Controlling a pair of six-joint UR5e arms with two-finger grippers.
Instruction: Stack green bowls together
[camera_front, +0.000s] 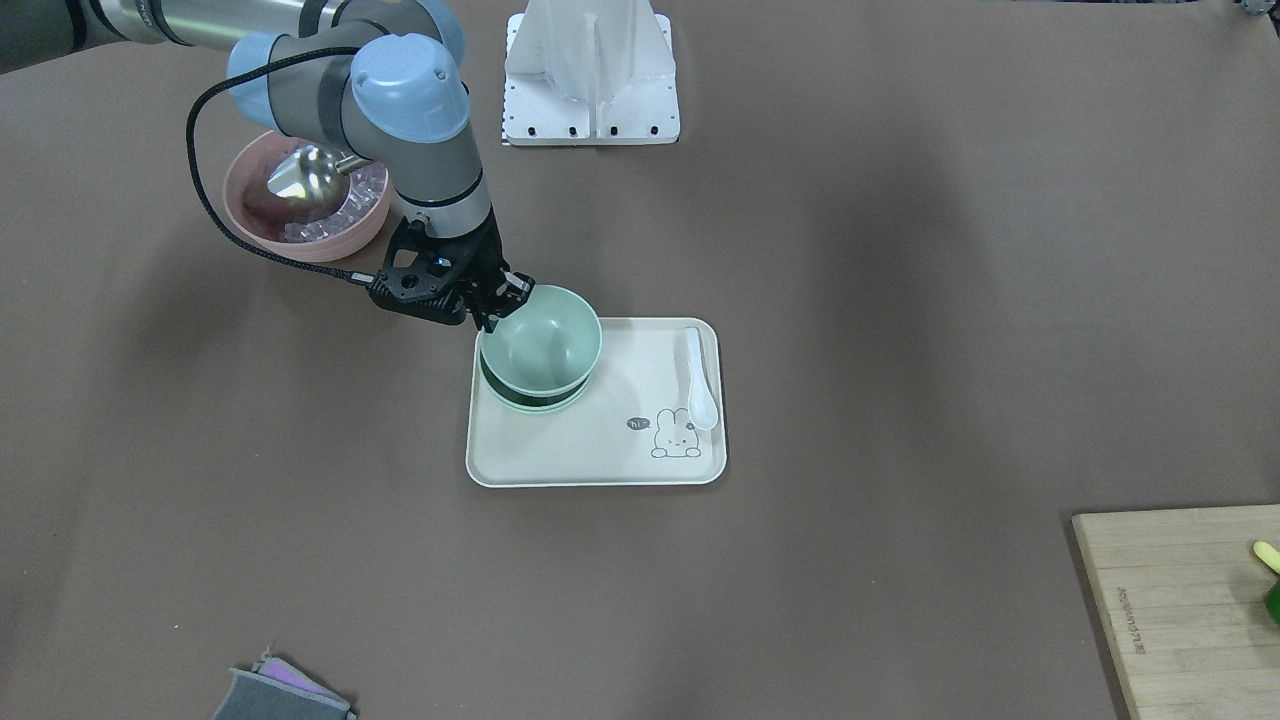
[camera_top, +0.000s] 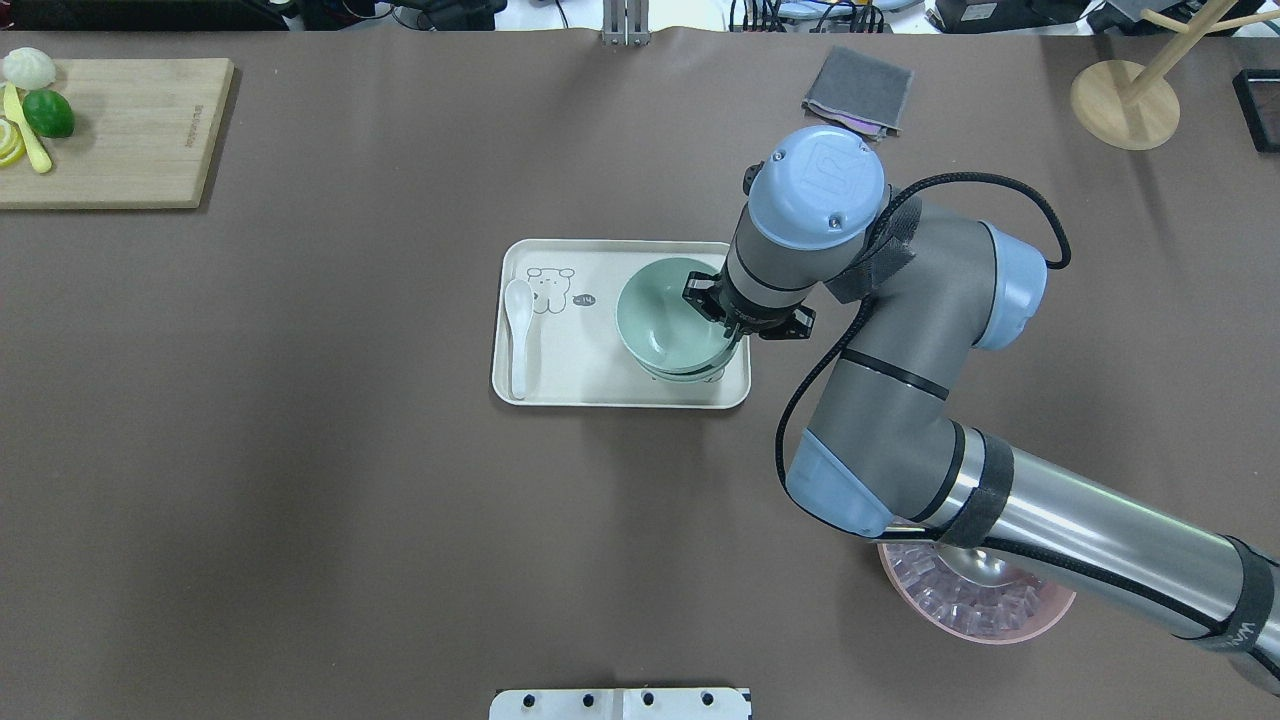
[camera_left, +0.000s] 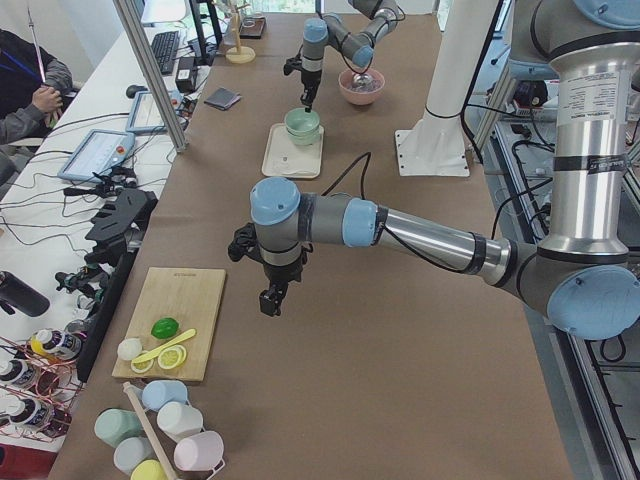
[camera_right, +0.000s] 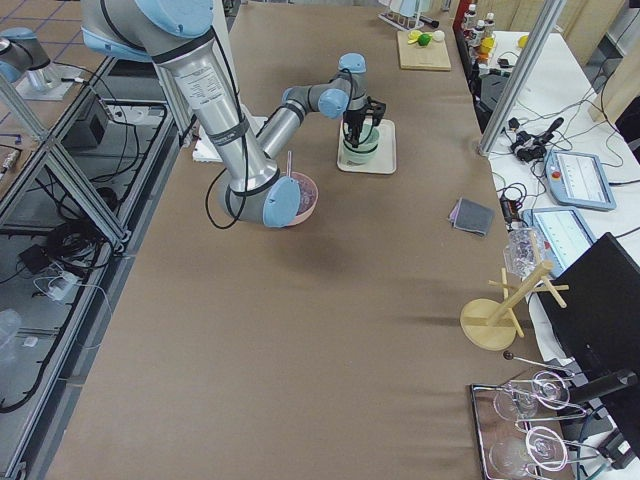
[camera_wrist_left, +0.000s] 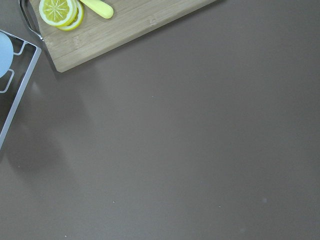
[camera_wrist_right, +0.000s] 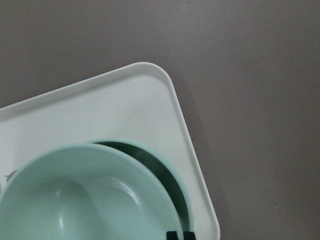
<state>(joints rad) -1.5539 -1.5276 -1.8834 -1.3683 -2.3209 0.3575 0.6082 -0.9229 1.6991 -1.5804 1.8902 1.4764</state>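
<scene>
My right gripper (camera_front: 503, 300) is shut on the near rim of a pale green bowl (camera_front: 541, 338) and holds it just above another green bowl (camera_front: 535, 402) on the cream tray (camera_front: 600, 450). The held bowl sits slightly offset, so the lower bowl's dark inside shows in the right wrist view (camera_wrist_right: 167, 175). I cannot tell how many bowls are underneath. From overhead, the held bowl (camera_top: 662, 315) is at the tray's right end (camera_top: 580, 385), under the right gripper (camera_top: 722, 318). My left gripper (camera_left: 270, 300) hangs over bare table near the cutting board; I cannot tell if it is open or shut.
A white spoon (camera_front: 698, 385) lies on the tray beside a rabbit print. A pink bowl of ice cubes with a metal scoop (camera_front: 305, 195) stands behind the right arm. A wooden cutting board with fruit (camera_top: 120, 130), a grey cloth (camera_top: 858, 90) and a white mount base (camera_front: 590, 70) sit at the edges.
</scene>
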